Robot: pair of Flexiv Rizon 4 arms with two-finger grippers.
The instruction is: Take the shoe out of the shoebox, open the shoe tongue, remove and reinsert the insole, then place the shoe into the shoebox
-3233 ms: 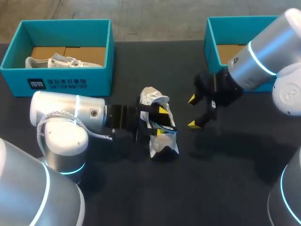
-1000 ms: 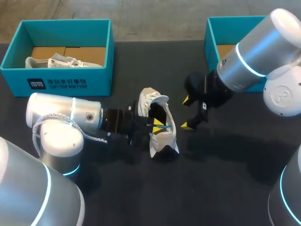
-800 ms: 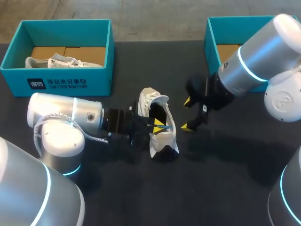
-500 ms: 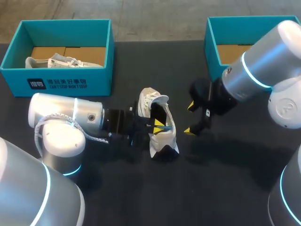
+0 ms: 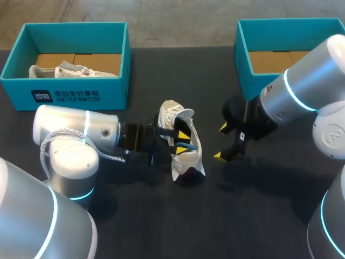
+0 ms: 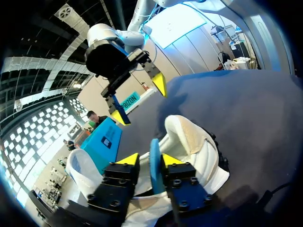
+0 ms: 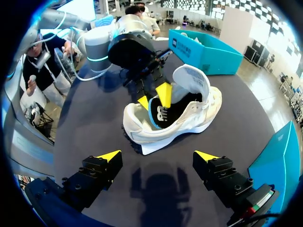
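Holding the blue-edged insole [image 6: 155,149] tight between its two yellow tips, the left gripper [image 6: 149,159] was down in the open top of the white shoe [image 5: 186,159]. The shoe lay out on the dark table [image 5: 135,226], not in a box; the empty teal shoebox [image 5: 244,65] stood past the right gripper [image 5: 222,142], farther from the shoe. The shoe's long way ran across the line between the two grippers, so the left gripper came in over one long side and the right gripper hung off the other long side. The right gripper was spread wide and held nothing, near the shoe but not touching it. The left arm was the nearer one, so the next pull or push on the insole looked like its job.
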